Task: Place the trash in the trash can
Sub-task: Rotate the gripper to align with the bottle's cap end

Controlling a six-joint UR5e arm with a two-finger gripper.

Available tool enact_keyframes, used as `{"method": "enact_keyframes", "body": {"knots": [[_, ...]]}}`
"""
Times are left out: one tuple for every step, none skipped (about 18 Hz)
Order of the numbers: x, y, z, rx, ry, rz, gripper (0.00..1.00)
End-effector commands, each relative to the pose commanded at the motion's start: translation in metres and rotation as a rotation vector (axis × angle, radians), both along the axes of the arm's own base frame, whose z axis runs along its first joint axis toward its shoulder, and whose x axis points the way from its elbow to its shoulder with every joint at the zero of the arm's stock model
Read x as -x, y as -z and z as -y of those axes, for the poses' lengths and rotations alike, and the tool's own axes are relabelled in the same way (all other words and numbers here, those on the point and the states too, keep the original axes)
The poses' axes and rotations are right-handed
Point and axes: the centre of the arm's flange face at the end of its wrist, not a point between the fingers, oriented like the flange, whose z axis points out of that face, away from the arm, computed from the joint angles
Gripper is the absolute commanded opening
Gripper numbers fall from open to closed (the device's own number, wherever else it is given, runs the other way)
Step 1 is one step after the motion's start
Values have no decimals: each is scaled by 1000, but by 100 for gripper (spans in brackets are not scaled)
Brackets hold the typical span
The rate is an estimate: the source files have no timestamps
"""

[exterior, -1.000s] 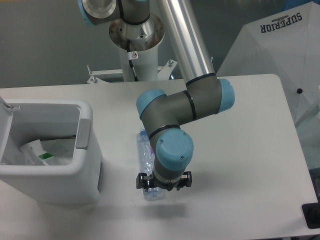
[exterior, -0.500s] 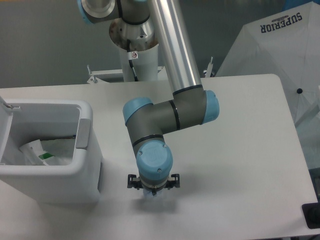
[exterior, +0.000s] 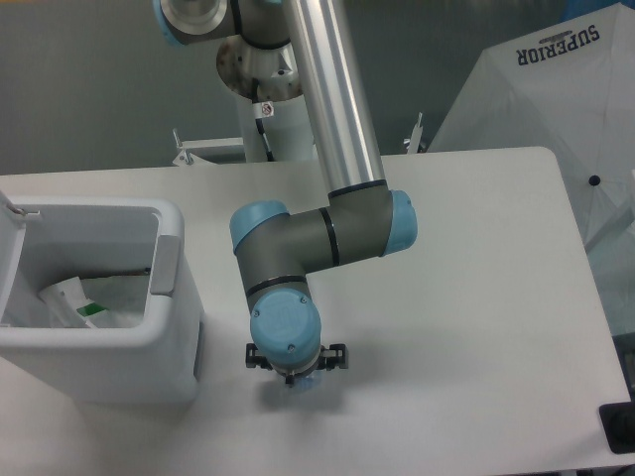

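White table (exterior: pixel 476 297) fills most of your view, with a grey wall behind it and a white umbrella (exterior: pixel 556 89) marked SUPERIOR past the far right corner. Your arm (exterior: pixel 317 233) comes down from its pedestal (exterior: pixel 268 89) at the back edge and folds at mid-table, the wrist pointing straight down. The bin (exterior: pixel 89 297) stands at the left edge of the table with its lid open to the left; you can see the wrapper (exterior: pixel 74 300), white with green print, lying inside on the liner. The gripper (exterior: pixel 296 369) sits directly beneath the blue wrist cap, near the bin's right wall but apart from it. Only a small bluish, translucent bit of the bottle (exterior: pixel 304 381) shows under the wrist; the rest is hidden by the arm. The black finger mounts show either side of the cap, but you cannot tell from this angle whether the fingers are clamped on the bottle or apart.
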Motion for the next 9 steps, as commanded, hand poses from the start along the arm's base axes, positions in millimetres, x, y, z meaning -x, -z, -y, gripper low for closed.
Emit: {"method": "enact_keyframes", "body": {"knots": [[0,1,0,1,0,-1,100],[0,2,0,2,0,0,100],[0,2,0,2,0,-2,100],[-2,3,-1,3,2,-2,100],[-1,7,-1,9,0,-5,100],[1,10,0,23,-5,-18,100],[0,13,-2,40,-5,-35,100],[-5,16,-6,53,5,-48,100],[-5,16,-6,55,7,-51,100]]}}
